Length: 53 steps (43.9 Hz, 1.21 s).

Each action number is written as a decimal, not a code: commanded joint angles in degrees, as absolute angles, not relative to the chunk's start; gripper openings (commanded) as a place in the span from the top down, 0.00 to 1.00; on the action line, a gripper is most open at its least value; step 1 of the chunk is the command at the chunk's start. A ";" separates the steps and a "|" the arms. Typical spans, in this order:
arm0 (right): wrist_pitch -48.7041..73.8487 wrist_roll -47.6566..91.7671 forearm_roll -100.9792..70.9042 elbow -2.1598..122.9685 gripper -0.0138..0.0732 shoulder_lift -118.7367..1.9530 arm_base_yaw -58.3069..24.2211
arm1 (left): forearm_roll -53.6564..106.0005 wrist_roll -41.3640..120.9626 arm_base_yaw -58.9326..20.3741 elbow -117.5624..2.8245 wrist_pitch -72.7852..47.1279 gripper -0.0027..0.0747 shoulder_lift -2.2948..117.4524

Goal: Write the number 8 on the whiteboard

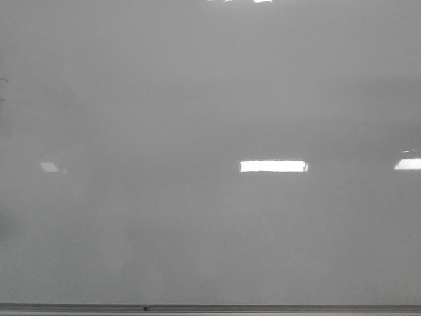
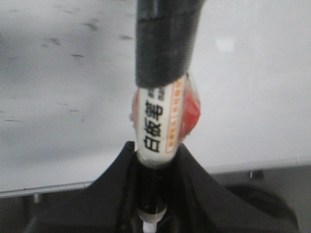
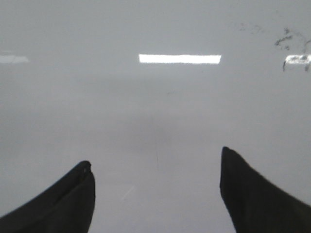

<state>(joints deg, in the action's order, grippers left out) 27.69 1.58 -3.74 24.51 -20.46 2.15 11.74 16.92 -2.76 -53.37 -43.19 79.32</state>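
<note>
The whiteboard (image 1: pixel 210 118) fills the front view, glossy pale grey, with its thin metal frame strip (image 1: pixel 210 307) along the bottom. No number 8 shows on it in any view. My left gripper (image 2: pixel 156 148) is shut on a whiteboard marker (image 2: pixel 163 119), white with black characters, an orange-red label and a black taped end (image 2: pixel 165 43) pointing away from the board (image 2: pixel 252 97). My right gripper (image 3: pixel 155 165) is open and empty, its two black fingertips (image 3: pixel 80 182) wide apart over the bare board (image 3: pixel 155 107). Neither gripper shows in the front view.
Bright rectangular light reflections (image 1: pixel 273 166) lie on the board. Small dark smudges (image 2: pixel 77 56) mark it in the left wrist view, and faint marks (image 3: pixel 284 41) in the right wrist view. The board's frame edge (image 2: pixel 43 190) and a dark area below it show behind the left fingers.
</note>
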 commanded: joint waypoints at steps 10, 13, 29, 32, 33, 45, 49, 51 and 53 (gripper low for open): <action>40.15 12.92 -8.36 39.28 0.20 -40.00 -10.10 | 12.47 48.80 -19.67 -63.57 -63.81 0.99 77.27; 44.09 17.82 -11.73 43.12 0.20 -44.09 -14.56 | 13.50 52.35 -22.97 -63.99 -63.82 0.99 77.27; 50.49 37.49 -27.99 59.82 0.20 -61.46 -32.06 | 29.55 67.94 -30.38 -64.12 -63.82 0.99 77.27; 50.85 40.86 -32.22 62.49 0.20 -64.93 -33.00 | 30.55 68.92 -30.38 -64.12 -63.82 0.99 77.27; 51.32 42.48 -33.64 63.53 0.20 -66.32 -33.06 | 30.55 69.09 -30.38 -64.12 -63.82 0.99 77.27; 58.11 49.85 -43.54 72.72 0.20 -78.39 -33.76 | 30.55 70.21 -30.38 -64.12 -63.82 0.99 77.27; 58.93 49.85 -43.54 74.49 0.20 -81.09 -34.90 | 30.70 70.21 -30.38 -64.12 -63.82 0.99 77.27; 58.85 49.85 -43.54 75.25 0.20 -82.00 -35.41 | 30.81 70.21 -30.38 -64.12 -63.82 0.99 77.27; 58.78 49.85 -43.54 75.87 0.20 -82.94 -35.75 | 30.95 70.21 -30.38 -64.12 -63.82 0.99 77.27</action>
<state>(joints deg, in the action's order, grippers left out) 59.16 48.91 -40.38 73.01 -83.31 -35.10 28.07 70.25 -29.92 -62.26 -64.28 79.32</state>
